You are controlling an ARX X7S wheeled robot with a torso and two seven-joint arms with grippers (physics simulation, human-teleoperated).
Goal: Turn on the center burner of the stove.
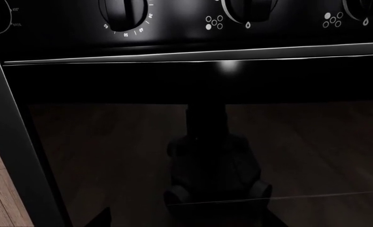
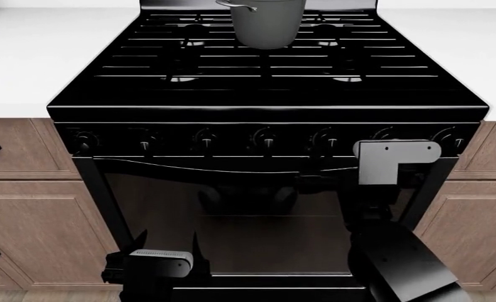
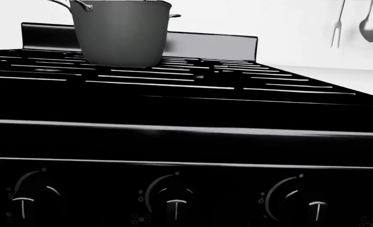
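The glossy black stove [image 2: 269, 110] fills the middle of the head view, with bar grates on top and a row of seven front knobs [image 2: 267, 138]. My right gripper [image 2: 313, 168] is raised in front of the knob row, just below the knob right of centre [image 2: 325, 138]; its light grey top stands out against the stove, but its jaws cannot be made out. In the right wrist view a knob [image 3: 173, 203] is centred close ahead, and no fingers show. My left gripper [image 2: 167, 244] hangs low before the dark glass oven door [image 1: 199, 142], open and empty.
A grey pot [image 2: 266, 22] stands on the back grates and also shows in the right wrist view [image 3: 120, 30]. Brown wooden cabinets [image 2: 29, 207] flank the stove under white counters [image 2: 29, 56]. Utensils [image 3: 366, 21] hang on the wall at the right.
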